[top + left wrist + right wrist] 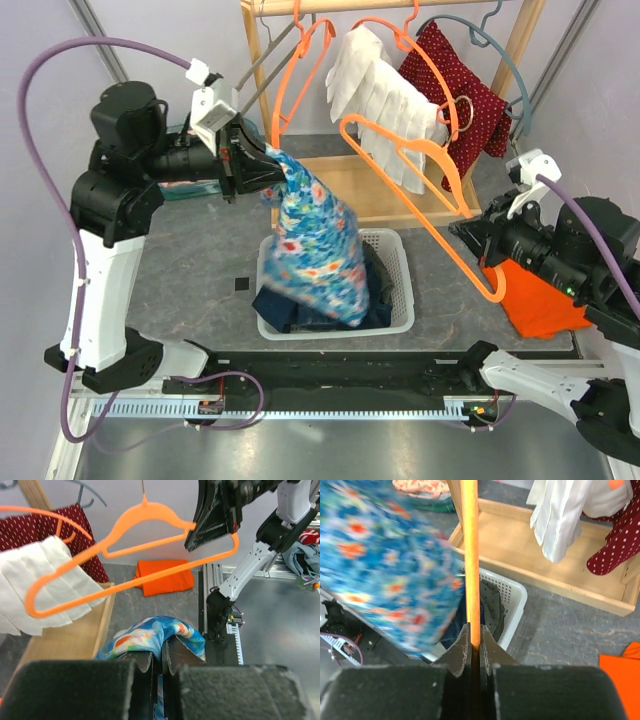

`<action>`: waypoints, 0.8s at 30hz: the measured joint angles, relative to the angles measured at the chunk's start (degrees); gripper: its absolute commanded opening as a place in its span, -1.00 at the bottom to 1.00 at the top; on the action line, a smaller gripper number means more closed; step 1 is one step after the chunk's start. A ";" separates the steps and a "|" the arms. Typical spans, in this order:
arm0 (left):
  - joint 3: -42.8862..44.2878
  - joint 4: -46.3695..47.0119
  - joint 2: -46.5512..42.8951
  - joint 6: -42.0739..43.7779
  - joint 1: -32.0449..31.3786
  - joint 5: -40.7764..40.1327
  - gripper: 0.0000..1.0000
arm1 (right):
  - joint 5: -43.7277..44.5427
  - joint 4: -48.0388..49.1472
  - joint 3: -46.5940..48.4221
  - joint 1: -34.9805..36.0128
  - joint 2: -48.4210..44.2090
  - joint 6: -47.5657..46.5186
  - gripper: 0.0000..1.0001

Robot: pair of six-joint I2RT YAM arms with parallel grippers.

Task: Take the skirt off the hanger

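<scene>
The skirt (315, 250), blue with a floral print, hangs free of the hanger from my left gripper (268, 168), which is shut on its top edge. Its hem hangs above the white basket (397, 262). In the left wrist view the skirt (145, 635) bunches over the closed fingertips (148, 661). My right gripper (478, 238) is shut on the orange hanger (420, 190), which is bare and held tilted between the arms. In the right wrist view the hanger's bar (470, 560) runs up from between the jaws, with the skirt (385, 565) blurred at the left.
A wooden rack (385, 195) at the back holds a white garment (385, 95), a red dotted garment (465, 95) and more orange hangers (300, 75). Dark clothes lie in the basket. Folded orange cloth (535, 295) lies at the right.
</scene>
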 measured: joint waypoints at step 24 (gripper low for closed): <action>-53.18 0.11 -8.37 23.19 -20.79 -29.70 -0.97 | 11.06 3.87 24.98 0.00 26.77 -0.24 -1.00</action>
